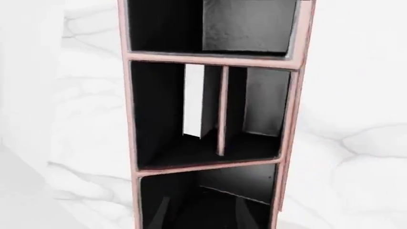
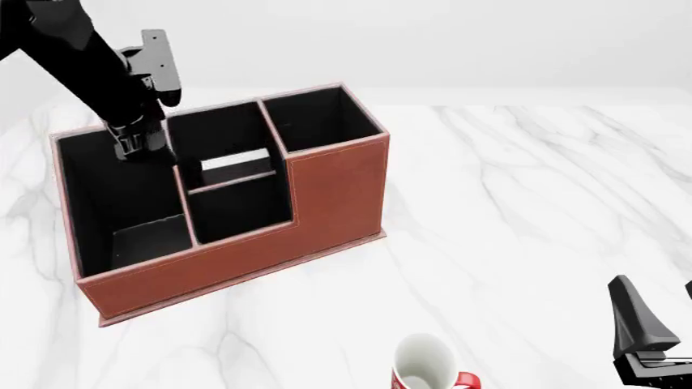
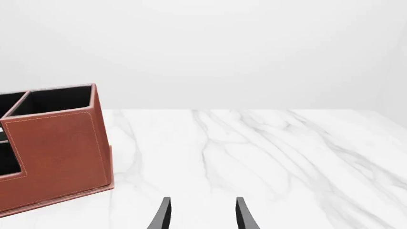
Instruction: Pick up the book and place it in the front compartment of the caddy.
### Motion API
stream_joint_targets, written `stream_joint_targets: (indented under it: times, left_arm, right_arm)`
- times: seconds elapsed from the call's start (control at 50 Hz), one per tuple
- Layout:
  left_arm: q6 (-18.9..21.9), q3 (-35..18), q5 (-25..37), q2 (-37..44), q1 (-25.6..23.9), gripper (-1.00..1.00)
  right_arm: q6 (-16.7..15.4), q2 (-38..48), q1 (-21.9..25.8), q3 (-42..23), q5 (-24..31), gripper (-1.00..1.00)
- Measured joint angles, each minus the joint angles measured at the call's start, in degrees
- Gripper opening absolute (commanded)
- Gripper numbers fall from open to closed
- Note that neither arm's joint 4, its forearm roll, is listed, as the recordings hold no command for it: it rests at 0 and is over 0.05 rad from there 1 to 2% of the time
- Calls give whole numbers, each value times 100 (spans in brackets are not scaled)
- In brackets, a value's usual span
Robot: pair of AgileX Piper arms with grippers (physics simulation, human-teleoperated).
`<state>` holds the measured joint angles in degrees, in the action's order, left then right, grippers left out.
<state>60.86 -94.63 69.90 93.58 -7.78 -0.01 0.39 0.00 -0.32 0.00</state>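
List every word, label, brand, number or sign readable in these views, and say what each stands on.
None: no view shows any readable text.
The caddy: plain reddish-brown walls with stitching only.
The book, standing in the caddy's middle cell: black cover and white page edge, no title visible.
The mug: white and red, no lettering on the part in view.
The left pincer and right pincer: plain black, unmarked.
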Motion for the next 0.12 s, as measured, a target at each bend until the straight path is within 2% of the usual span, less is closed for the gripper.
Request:
stream_joint_targets:
  times: [0.12]
  left_arm:
    - [77,359,0,-508,17,100]
  right_arm:
    - [0,0,0,0,0,100]
